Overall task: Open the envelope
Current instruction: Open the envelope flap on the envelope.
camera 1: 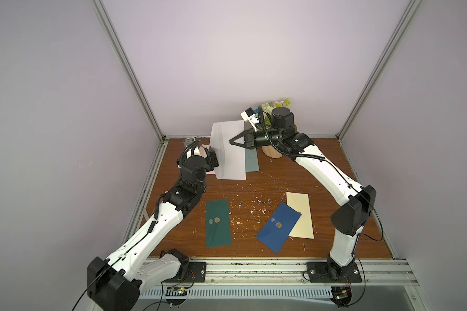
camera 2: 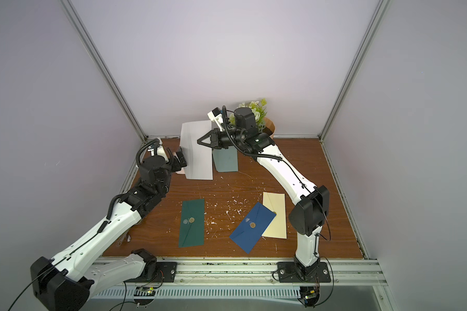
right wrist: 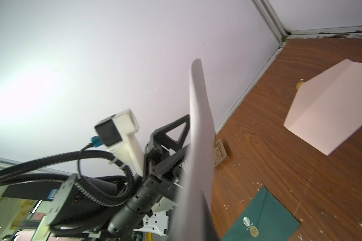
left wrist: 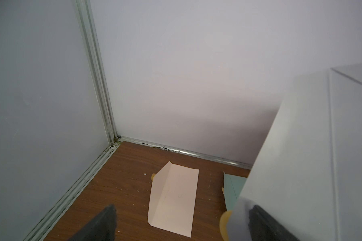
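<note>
A large white envelope (camera 1: 228, 153) is held upright above the back of the table, and both top views show it; a second point is the envelope (camera 2: 197, 153). My right gripper (camera 1: 231, 141) is shut on its upper right part. In the right wrist view the envelope (right wrist: 199, 146) is seen edge-on, running down into my right gripper (right wrist: 196, 229). My left gripper (camera 1: 213, 159) stands open at the envelope's lower left edge. In the left wrist view the envelope (left wrist: 311, 156) fills one side. Its yellow seal (left wrist: 225, 225) shows beside one finger (left wrist: 265, 225) of my left gripper (left wrist: 184, 227).
On the wooden table (camera 1: 254, 188) lie a dark green envelope (camera 1: 218, 223), a blue envelope (camera 1: 278, 227) over a cream one (camera 1: 301, 215), a grey-green one (camera 1: 251, 161) and a pink one (left wrist: 174, 196). A potted plant (camera 1: 277, 107) stands behind my right wrist.
</note>
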Controlling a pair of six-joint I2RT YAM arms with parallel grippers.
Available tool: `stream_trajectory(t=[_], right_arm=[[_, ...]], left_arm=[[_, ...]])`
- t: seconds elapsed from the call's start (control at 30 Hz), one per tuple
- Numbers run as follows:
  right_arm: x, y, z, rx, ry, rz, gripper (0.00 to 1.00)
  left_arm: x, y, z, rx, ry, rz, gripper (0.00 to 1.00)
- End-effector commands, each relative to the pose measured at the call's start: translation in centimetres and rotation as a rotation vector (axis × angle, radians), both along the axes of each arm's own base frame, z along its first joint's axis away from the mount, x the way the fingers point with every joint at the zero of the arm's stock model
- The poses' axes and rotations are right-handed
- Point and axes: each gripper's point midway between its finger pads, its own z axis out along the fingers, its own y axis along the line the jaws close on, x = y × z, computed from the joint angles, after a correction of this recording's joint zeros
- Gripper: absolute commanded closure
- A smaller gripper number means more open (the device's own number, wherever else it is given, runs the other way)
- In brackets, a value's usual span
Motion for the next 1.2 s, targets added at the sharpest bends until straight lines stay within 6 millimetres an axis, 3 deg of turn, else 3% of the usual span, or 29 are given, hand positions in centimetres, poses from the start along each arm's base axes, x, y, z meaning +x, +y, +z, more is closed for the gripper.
stream_trajectory(t=[0.0, 0.2, 0.37, 0.57, 0.73, 0.9, 1.07, 1.17], right_arm=[[-4.9, -1.7, 8.7, 0.235, -0.134, 0.160, 1.00], [-6.9, -2.6, 10.8, 0.409, -0.110, 0.275, 1.00], [-6.9, -2.6, 10.6, 0.438, -0.075, 0.302, 1.00], [-6.1, -2.3, 9.3, 0.453, 0.006, 0.316, 1.00], [-5.6, -2.0, 8.5, 0.457, 0.053, 0.327, 1.00], [-5.0, -2.0, 7.7, 0.442, 0.074, 0.316, 1.00], [-3.4, -2.9, 6.9, 0.412, 0.079, 0.264, 1.00], [-1.8, -3.6, 6.0, 0.374, 0.065, 0.209, 1.00]], left_arm=[[0.0, 0.1, -0.7, -0.062, 0.010, -0.018, 0.00], [0.5, -0.6, -0.6, -0.084, -0.008, -0.055, 0.00], [0.6, -1.8, 0.2, -0.094, -0.053, -0.137, 0.00], [-0.4, -4.7, 3.5, -0.128, -0.197, -0.335, 0.00], [-1.0, -5.6, 5.8, -0.150, -0.255, -0.402, 0.00], [-1.4, -4.7, 6.4, -0.145, -0.254, -0.366, 0.00], [-2.6, -1.1, 4.8, -0.132, -0.198, -0.195, 0.00], [-4.0, -0.1, 4.8, -0.136, -0.195, -0.174, 0.00]])
